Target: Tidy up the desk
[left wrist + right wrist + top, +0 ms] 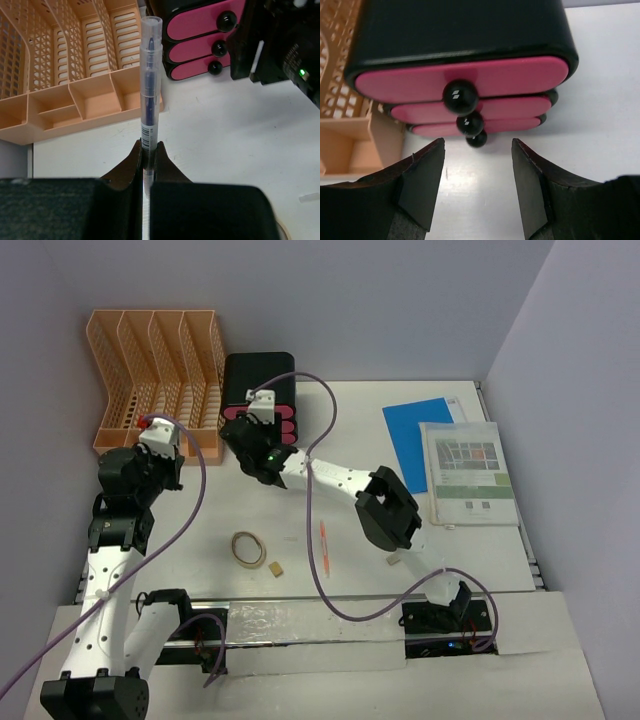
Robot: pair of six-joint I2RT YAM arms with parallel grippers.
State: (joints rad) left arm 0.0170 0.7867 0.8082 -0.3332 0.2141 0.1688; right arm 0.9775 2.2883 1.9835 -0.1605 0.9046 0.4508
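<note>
The white desk [360, 410] carries loose stationery. My left gripper [148, 150] is shut on a clear pen with dark blue ink [150, 75], which points toward the peach file rack [60, 75]. In the top view the left gripper [160, 455] hovers just in front of that rack [155, 360]. My right gripper [477, 150] is open and empty, its jaws wide apart. It sits well above the desk right in front of the black box with pink drawers [460, 80], facing the drawer knobs. In the top view it [255, 455] is at the box's front [258, 380].
A blue sheet [420, 435] and a printed booklet [465, 470] lie at the right. A roll of tape, a small tan block [275, 567], an orange pen [324, 543] and a small pale piece [394, 561] lie near the front. Purple cables loop over the desk.
</note>
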